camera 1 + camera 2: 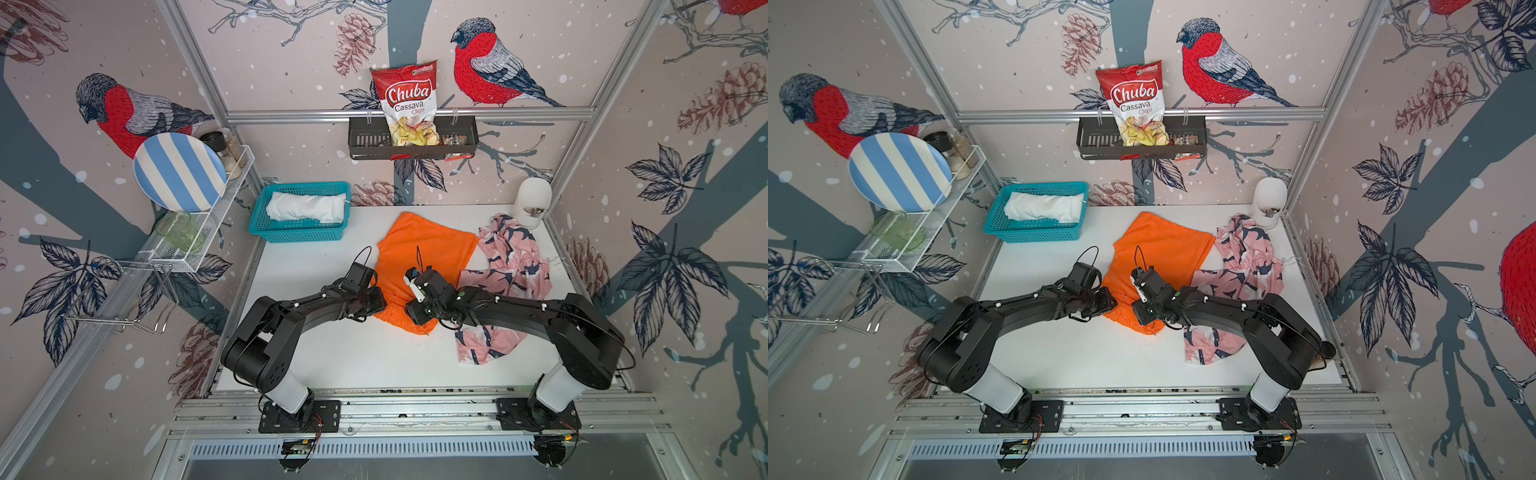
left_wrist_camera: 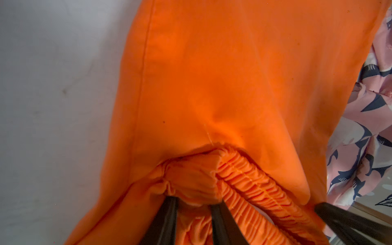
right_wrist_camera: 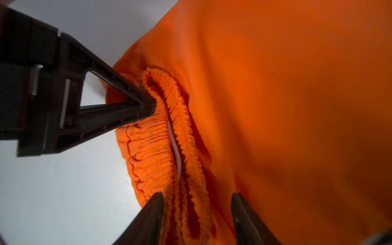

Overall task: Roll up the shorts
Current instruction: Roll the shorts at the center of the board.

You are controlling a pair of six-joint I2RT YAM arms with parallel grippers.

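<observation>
Left fingers (image 2: 165, 218) pinch the orange shorts (image 1: 424, 249) at the waistband (image 3: 152, 144); right fingers (image 3: 148, 216) spread astride it. Best grip level, then roll tight.

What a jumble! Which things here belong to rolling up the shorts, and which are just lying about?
Job: orange shorts, pink patterned shorts, white shorts in the teal basket.
Lying about: chips bag, striped plate, green glass, white jar, spice jars.

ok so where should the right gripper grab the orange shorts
Probably the gathered elastic waistband, at the near edge of the orange shorts, beside where the left gripper pinches it. Come down from above with jaws astride the band: it stands up as a thick ridge, while the rest lies flat.
</observation>
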